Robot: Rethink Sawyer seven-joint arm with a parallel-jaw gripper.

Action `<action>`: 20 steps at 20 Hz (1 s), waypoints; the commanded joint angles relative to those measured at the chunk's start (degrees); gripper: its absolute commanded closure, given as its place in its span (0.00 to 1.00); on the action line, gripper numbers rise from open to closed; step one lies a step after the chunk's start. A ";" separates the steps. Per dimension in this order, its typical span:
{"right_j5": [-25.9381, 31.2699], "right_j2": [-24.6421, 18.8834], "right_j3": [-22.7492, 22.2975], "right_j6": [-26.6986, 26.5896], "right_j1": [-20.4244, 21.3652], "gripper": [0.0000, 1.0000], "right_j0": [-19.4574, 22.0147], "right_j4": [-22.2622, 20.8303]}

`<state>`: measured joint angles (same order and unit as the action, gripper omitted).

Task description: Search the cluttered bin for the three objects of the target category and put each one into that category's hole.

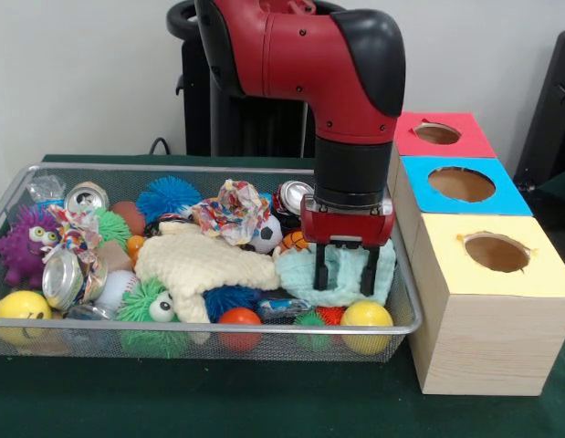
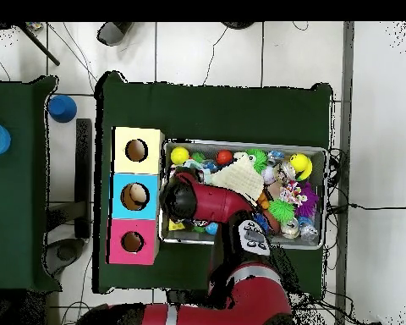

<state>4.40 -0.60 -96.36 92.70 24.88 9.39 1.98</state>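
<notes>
The wire mesh bin (image 1: 218, 329) is full of clutter; in the overhead view (image 2: 242, 143) the arm covers its left part. My gripper (image 1: 346, 274) hangs at the bin's right end in the front view. It is open, with its fingers (image 1: 322, 274) lowered into a mint-green waffle cloth (image 1: 298, 272) and a fold of the cloth between them. No furry plush animal shows clearly; a cream waffle cloth (image 1: 204, 263) covers the bin's middle. Three wooden boxes with holes stand beside the bin: yellow (image 1: 496, 252), blue (image 1: 462, 184) and red (image 1: 437, 134).
Around the cloths lie spiky rubber balls, including a purple googly-eyed one (image 1: 25, 245), crushed cans (image 1: 63, 278), a yellow smiley ball (image 1: 22, 308), an orange ball (image 1: 239, 319), a small football (image 1: 266, 235) and crumpled paper (image 1: 232, 210). The boxes also show in the overhead view (image 2: 137, 195).
</notes>
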 commanded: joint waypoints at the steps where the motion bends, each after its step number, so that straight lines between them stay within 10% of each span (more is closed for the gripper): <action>1: -0.19 -1.12 3.62 7.78 -3.14 0.00 0.18 -0.35; 3: -0.14 -0.98 3.74 7.48 -3.14 0.00 0.10 -0.63; 4: -0.12 -0.90 3.81 7.33 -3.14 1.00 0.06 -0.77; 15: 0.38 -2.64 0.95 6.22 -0.35 1.00 1.83 -2.48; 20: 8.01 -4.26 -10.65 5.48 14.64 1.00 4.25 -2.40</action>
<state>4.57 -0.93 -98.00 92.70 27.74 10.34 1.96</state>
